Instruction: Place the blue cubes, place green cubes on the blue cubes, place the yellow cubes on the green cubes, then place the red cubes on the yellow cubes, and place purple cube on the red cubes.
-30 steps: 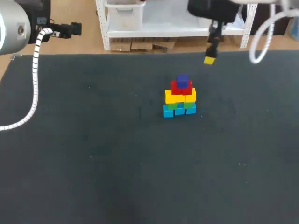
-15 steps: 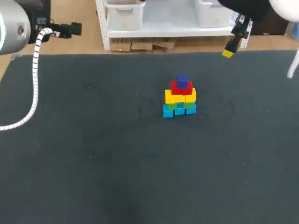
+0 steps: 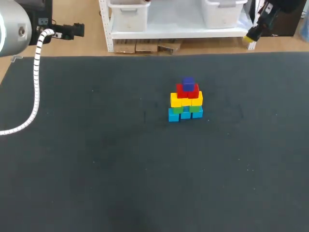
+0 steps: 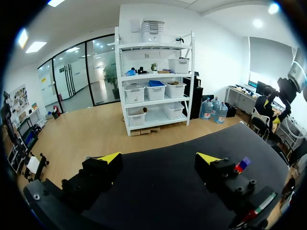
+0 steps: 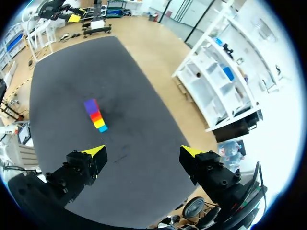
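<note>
Purple cube (image 3: 188, 82) tops red cubes (image 3: 187, 91), yellow cubes (image 3: 186, 100), green cubes (image 3: 195, 109), blue cubes (image 3: 174, 116) near table's (image 3: 96, 169) far edge; left gripper (image 4: 158, 160), right gripper (image 5: 142, 152) spread open.

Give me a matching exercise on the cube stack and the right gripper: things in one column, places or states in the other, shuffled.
1. purple cube
2. blue cubes
3. red cubes
4. right gripper

A. lowest layer, on the table
B. open, holding nothing
C. on the very top
D. directly under the purple cube

Pairs: 1-C, 2-A, 3-D, 4-B
</note>
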